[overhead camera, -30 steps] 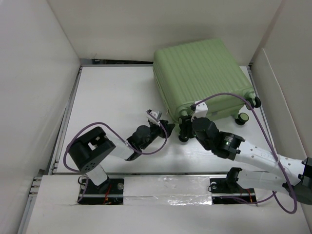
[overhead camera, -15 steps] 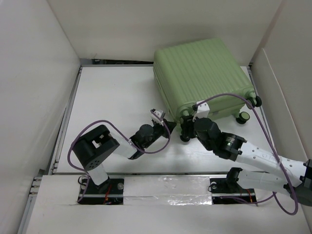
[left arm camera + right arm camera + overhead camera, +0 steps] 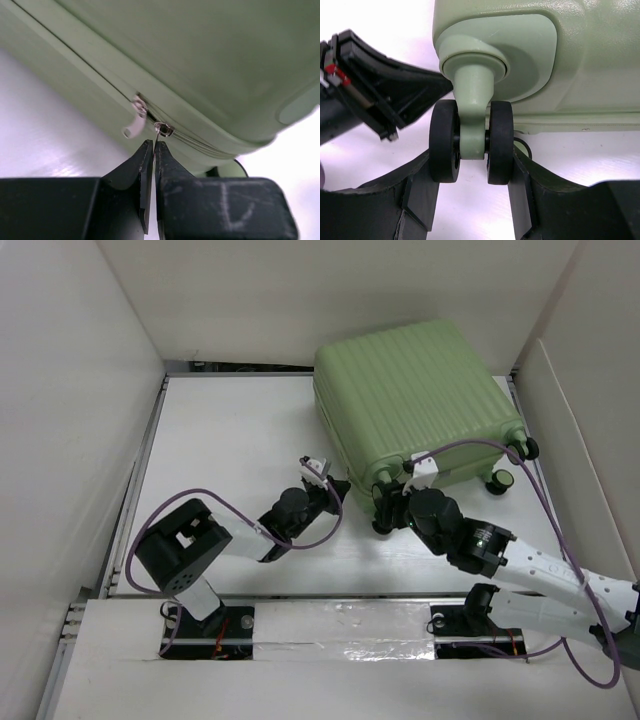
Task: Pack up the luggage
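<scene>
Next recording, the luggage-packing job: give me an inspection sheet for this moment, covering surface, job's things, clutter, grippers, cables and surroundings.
Surface: white table, no spills or marks seen.
Job's things: green suitcase lies flat at the far right, shell closed, wheels along its near edge.
Clutter: nothing seen.
Grippers: left gripper is shut on a zipper pull at the suitcase seam; a second pull hangs free beside it. Right gripper is shut on a twin wheel at the near corner, one finger on each side.
Cables: purple cables loop along both arms; the right arm's arches over the suitcase's near edge.
Surroundings: plain white walls on three sides.
</scene>
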